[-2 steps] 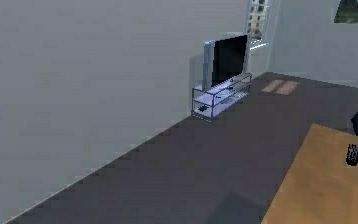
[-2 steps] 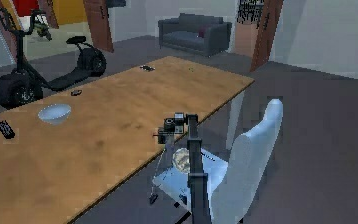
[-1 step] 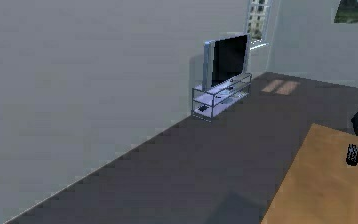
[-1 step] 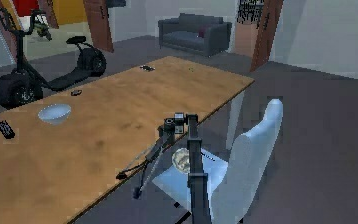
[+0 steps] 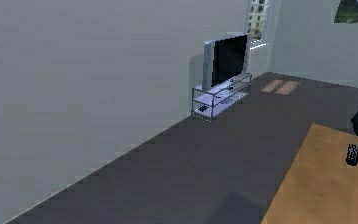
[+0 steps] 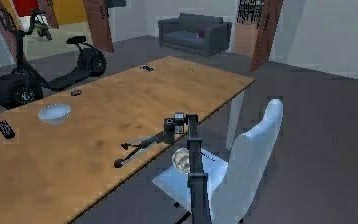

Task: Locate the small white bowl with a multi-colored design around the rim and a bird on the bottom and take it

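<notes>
The robot is at the reaching step. The gripper point(image 6: 121, 160) hangs over bare wood mid-table and holds nothing. The white bowl point(image 6: 53, 113) sits near the table's point(image 6: 187, 85) far long edge, well apart from it. Next, the arm probably needs more extension and realignment.

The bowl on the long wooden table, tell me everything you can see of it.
The bowl is small, round and shallow, white with a pale bluish inside; any rim pattern or bird is too small to tell. It stands upright, mouth up, on the wooden table, toward the arm side view's left. Only the tabletop touches it; a dark remote lies apart to its left, and the pincer is well off to its right.
</notes>
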